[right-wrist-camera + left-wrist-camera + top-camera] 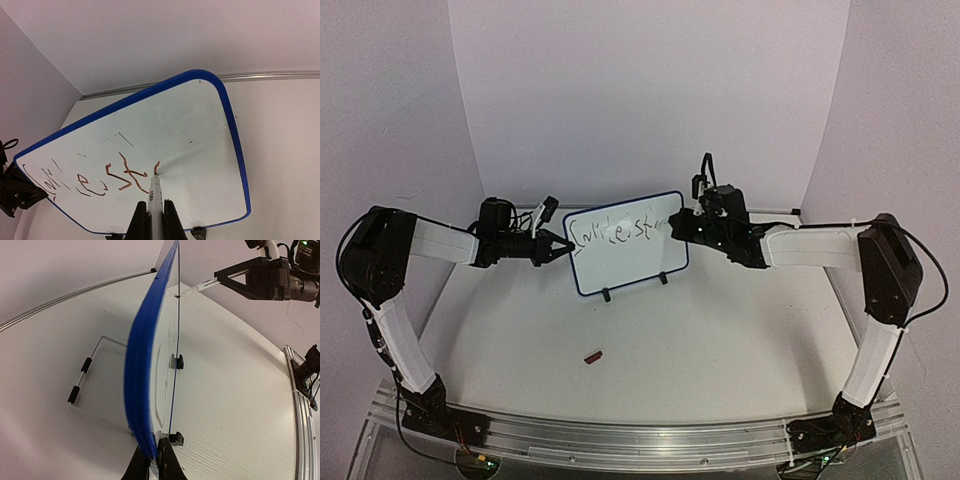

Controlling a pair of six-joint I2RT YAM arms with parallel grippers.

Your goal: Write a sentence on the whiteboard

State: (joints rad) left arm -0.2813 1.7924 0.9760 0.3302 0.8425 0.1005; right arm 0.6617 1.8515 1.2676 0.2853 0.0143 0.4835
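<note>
Upright whiteboard stands on feet at tabletop rear. Grip: left jaws pinch its left frame edge, likely bracing against pen pressure; right jaws clamp marker, tip touching board at sentence end.

The whiteboard is carrying a scrawled sentence running from nine o'clock toward three, reading roughly "Solite.st", while tiny print on the marker is showing too small to read.
</note>
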